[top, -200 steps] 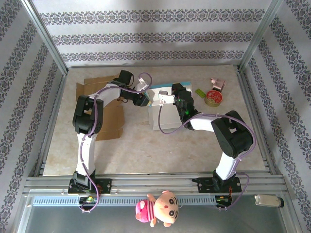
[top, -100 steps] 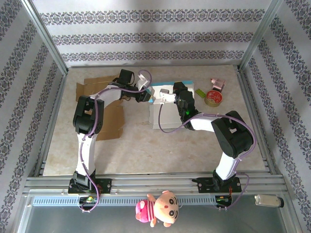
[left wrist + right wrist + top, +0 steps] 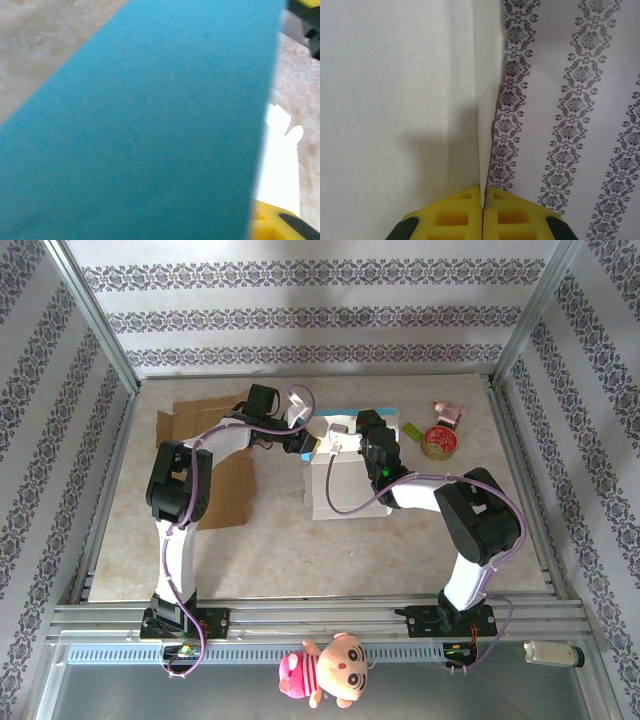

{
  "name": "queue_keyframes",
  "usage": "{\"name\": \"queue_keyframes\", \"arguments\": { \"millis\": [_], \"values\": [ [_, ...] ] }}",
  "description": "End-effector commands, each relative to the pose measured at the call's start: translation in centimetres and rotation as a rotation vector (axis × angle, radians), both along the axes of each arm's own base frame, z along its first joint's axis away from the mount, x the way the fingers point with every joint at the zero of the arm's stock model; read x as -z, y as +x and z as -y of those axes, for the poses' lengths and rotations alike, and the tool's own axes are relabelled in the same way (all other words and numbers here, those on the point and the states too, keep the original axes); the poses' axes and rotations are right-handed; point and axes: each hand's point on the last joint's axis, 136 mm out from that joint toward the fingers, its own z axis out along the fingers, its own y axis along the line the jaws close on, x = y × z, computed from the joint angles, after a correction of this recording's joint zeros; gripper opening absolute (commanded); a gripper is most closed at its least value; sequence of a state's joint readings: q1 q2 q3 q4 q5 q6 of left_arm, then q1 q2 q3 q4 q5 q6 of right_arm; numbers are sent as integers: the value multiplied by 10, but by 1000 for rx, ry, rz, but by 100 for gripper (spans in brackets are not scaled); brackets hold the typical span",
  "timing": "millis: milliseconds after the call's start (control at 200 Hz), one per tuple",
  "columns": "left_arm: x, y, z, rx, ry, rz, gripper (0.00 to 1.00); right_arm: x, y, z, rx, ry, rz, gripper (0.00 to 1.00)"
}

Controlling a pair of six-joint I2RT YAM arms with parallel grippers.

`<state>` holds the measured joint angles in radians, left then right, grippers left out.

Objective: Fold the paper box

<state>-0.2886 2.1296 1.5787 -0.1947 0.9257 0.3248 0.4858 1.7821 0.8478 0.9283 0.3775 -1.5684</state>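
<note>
Since a second ago the paper box [image 3: 350,495] has opened out: its white panel now reaches wider and closer to the near edge of the desk [image 3: 300,560], and the left end effector [image 3: 303,443] has shifted a little to the right, against the box's far left corner. The box sits in the far middle of the desk, with a teal flap showing at its far side.

From the left wrist, that teal face is blurred and covers most of the picture. One yellow fingertip [image 3: 267,225] pokes in at the lower right, and this end effector is partly open, but I cannot tell whether it has a grip.

The right end effector [image 3: 483,197] is clamped, its yellow pads pressed together on a thin white edge of the box.

Brown cardboard sheets [image 3: 215,475] lie toward the far left corner, partly hidden under the left arm. A roll of tape [image 3: 438,442] and two small items too small to name sit by the far right corner.
</note>
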Motion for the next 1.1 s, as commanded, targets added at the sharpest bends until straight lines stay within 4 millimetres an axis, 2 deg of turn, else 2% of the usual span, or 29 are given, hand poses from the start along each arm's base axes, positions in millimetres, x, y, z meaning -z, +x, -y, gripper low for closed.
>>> {"name": "queue_keyframes", "arguments": {
  "millis": [0, 130, 320, 395, 515, 605, 770, 839, 894, 1004, 1099],
  "values": [
    [-36, -26, 14, 125, -69, 18, 48, 6, -2, -6, -31, 18, -11, 7],
    [-40, -28, 18, 135, -110, -26, 57, 6, -1, -7, -31, 15, -10, 7],
    [-46, -33, 16, 143, -116, -28, 59, 8, -1, -4, -25, 5, -15, 7],
    [-53, -33, 8, 124, -109, 7, 66, 10, -2, 0, -20, 0, -19, 7],
    [-67, -26, -13, 46, -115, 64, 81, 14, -3, 4, -13, -9, -24, 7],
    [-77, -19, -37, -30, -116, 94, 85, 13, -3, 4, -13, -8, -23, 7],
    [-84, -1, -84, -167, -95, 117, 82, 9, -1, 2, -18, -2, -11, 7],
    [-79, 9, -99, -220, -58, 118, 77, 6, 0, 1, -19, 0, -3, 7],
    [-66, 18, -108, -262, 12, 112, 71, 4, 0, -1, -24, 2, 6, 7],
    [-42, 26, -112, -255, 94, 70, 61, 4, 2, -4, -29, 1, 8, 7],
    [-29, 23, -102, -180, 126, 59, 57, 3, 2, -6, -33, 0, 9, 7]
  ]
}}
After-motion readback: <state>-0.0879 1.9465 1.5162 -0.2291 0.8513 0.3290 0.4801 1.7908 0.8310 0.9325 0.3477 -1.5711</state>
